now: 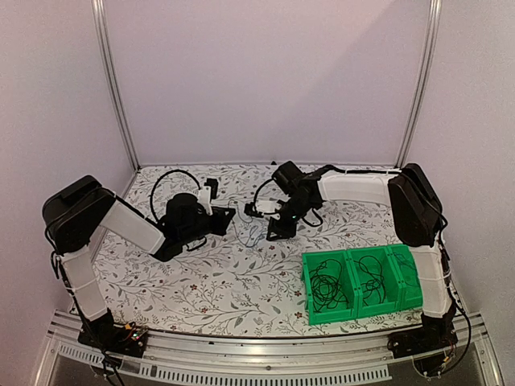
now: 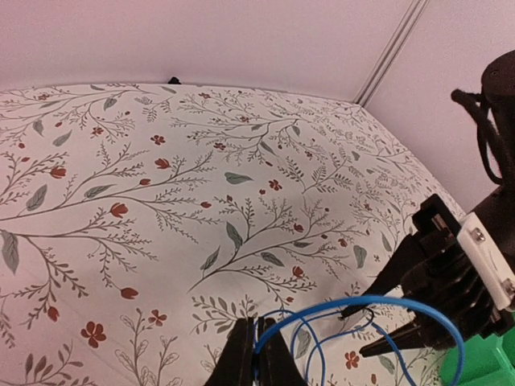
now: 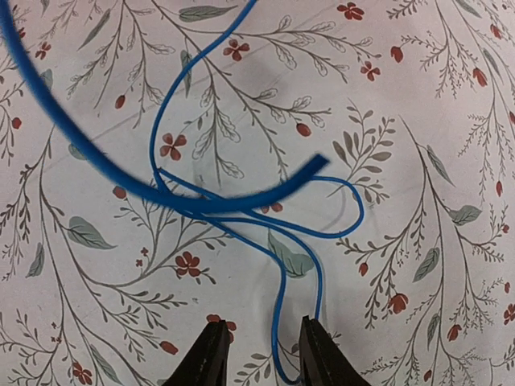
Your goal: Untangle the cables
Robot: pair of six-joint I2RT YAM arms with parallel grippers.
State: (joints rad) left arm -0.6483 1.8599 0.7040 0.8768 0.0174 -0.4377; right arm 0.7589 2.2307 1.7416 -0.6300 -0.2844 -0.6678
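- Landmark: row of three joined green bins [image 1: 346, 318], standing on the floral-print table [image 1: 241, 289] at its near right, just beside the right arm's base.
- Black cables [image 1: 326, 289]: loose coils inside the bins. They are clear in the left and middle compartments; the right compartment is partly behind the arm, so I cannot tell what is in it.
- Blue cable [image 3: 201, 207]: out of the bins, on the table beyond them and to their left, near the table's middle. It is thin and loops over itself several times. One stretch is lifted off the cloth and passes close under the right wrist camera, where it looks blurred.
- Left gripper [image 2: 257, 358]: the one farther from the bins, left of the blue cable loops. Its fingers are pressed together with a strand of the blue cable pinched between the tips, and that strand arcs up and away toward the bins' side.
- Right gripper [image 3: 262, 330]: between the left gripper and the bins, low over the table and pointing down at it. Its jaws are parted, with a gap showing. A narrow hairpin of the blue cable runs into that gap, one strand about mid-gap and the other close to the right-hand finger. It is not clamped; I cannot tell if that strand touches the finger.
- The two grippers are near each other, with the blue loops lying between them.
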